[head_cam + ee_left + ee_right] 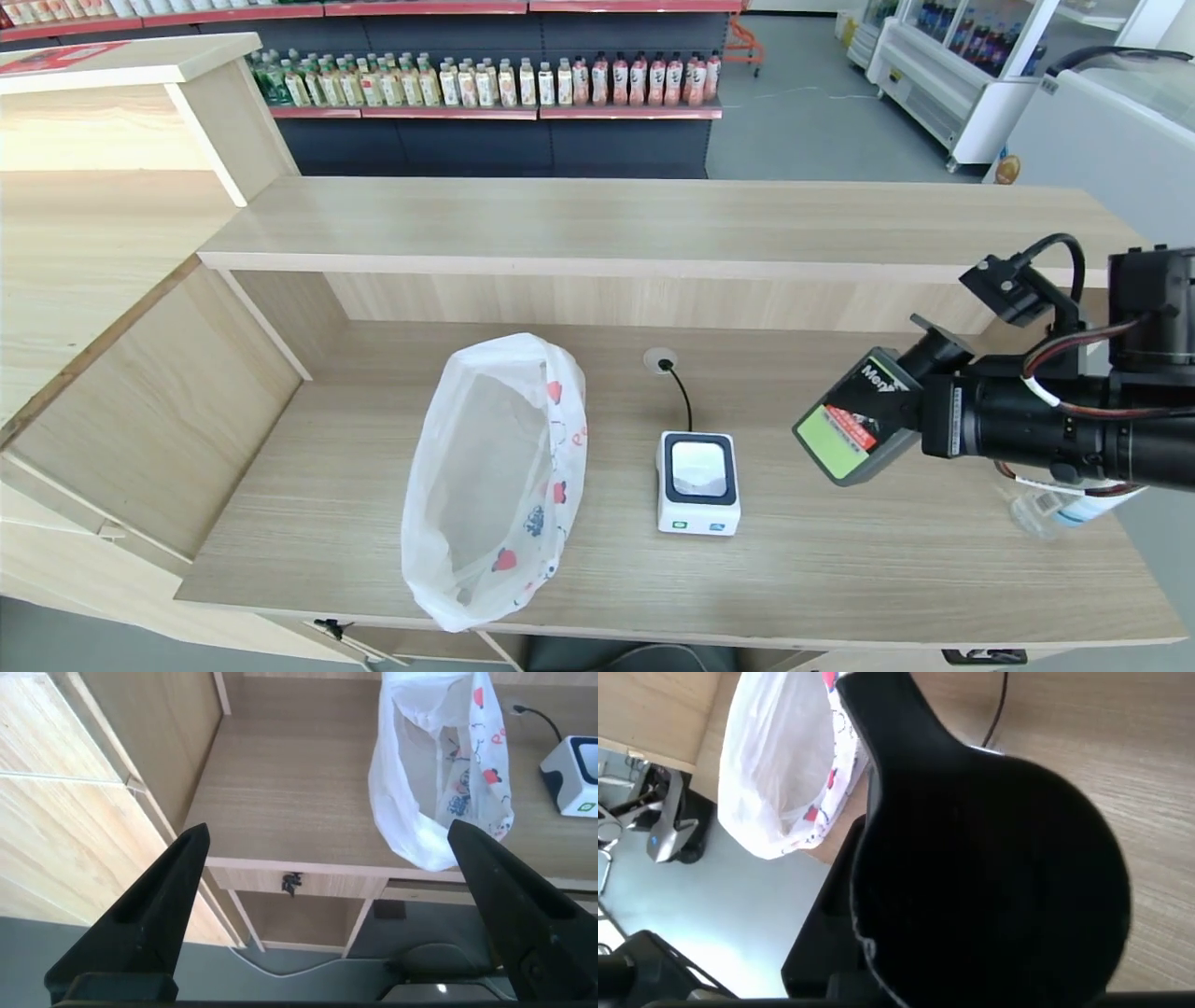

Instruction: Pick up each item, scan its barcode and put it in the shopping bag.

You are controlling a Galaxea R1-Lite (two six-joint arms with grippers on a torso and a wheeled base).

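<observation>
Right hand with pump bottle, clear of scanner

On the pale wooden counter, the white box-shaped barcode scanner sits near the middle. The translucent white plastic shopping bag with red heart prints is just beside it at its 9 o'clock, and its black cable runs to a round grommet at 12 o'clock. At the scanner's 3 o'clock, apart from it and above the counter, the right gripper grips a dark pump bottle with a green-and-red label, and a clear plastic bottle lies at 4 o'clock beneath that arm. A raised wooden ledge runs behind them all at 12 o'clock, with shelves of drink bottles farther back.
</observation>
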